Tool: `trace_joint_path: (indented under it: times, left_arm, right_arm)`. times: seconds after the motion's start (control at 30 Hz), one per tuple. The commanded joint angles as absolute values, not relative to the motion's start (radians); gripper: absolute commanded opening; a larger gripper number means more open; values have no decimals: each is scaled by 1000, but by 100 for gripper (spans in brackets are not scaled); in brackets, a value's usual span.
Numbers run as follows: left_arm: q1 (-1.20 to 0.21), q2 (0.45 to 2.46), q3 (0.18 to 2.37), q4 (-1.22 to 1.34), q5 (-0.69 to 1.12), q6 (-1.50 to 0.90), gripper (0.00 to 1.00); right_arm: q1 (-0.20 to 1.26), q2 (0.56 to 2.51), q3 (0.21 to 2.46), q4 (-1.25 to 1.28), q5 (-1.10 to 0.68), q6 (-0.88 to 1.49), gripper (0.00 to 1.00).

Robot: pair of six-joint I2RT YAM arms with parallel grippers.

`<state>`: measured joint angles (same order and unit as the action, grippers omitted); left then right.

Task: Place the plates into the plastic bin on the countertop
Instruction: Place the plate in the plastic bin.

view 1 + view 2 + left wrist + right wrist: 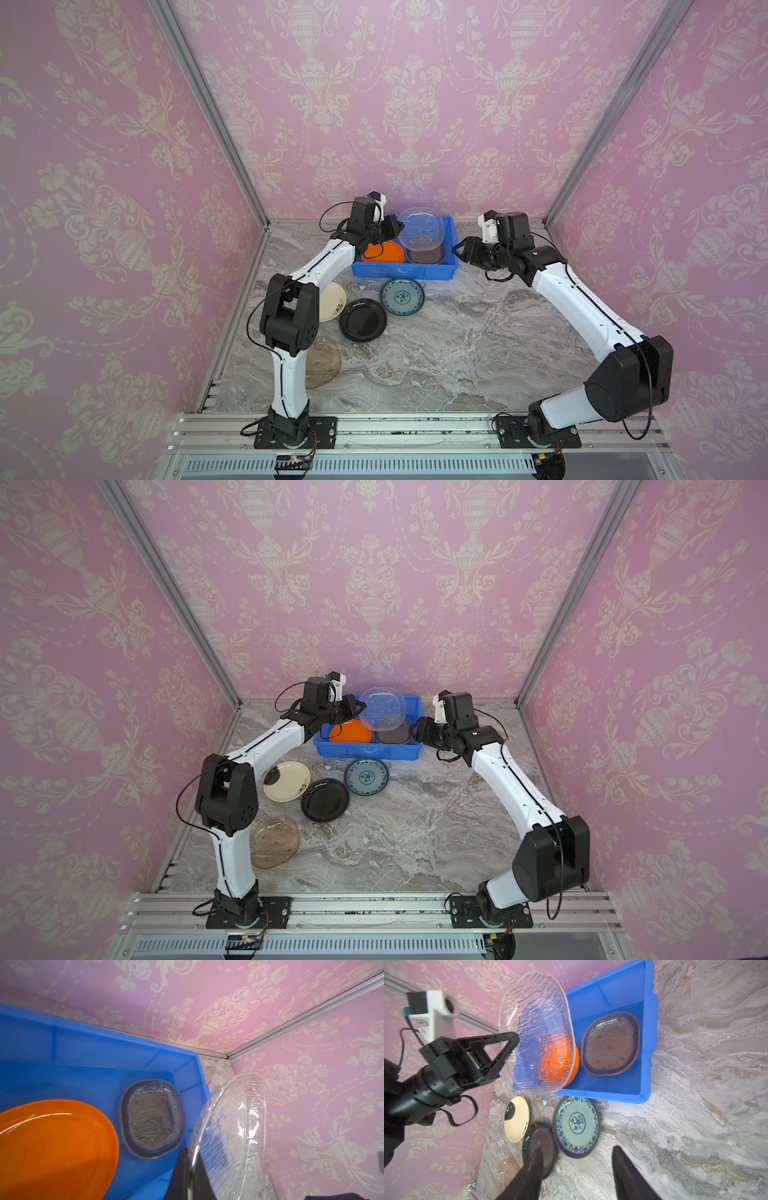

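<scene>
Right half and front centre of the countertop (478, 353) are open, so there's a clean approach from there. The left side is crowded: teal-patterned plate (402, 296), black plate (362, 320) and cream plate (334, 301) sit packed close just in front of the blue bin (405, 272). The left arm (289, 311) overhangs the cream plate and the brownish plate (326, 365).

Top access to the bin is blocked by the clear plate (422, 228), tilted in the left gripper (397, 227). The bin floor is mostly taken by the orange plate (384, 252) and a translucent plate. The right gripper (458, 250) is just outside the bin's right wall, jaws apart and empty.
</scene>
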<state>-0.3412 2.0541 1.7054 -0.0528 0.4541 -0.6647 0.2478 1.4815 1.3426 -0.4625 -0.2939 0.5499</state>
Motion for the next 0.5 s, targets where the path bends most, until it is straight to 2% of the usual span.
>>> trace_joint_path:
  times: [0.0, 0.47]
  left_arm:
    - [-341, 2139, 1805, -98, 446, -678, 0]
    - [-377, 2417, 2046, -108, 434, -748, 0]
  right_arm:
    - [224, 1446, 1316, -470, -289, 548, 55]
    - [181, 1436, 1271, -463, -333, 550, 55]
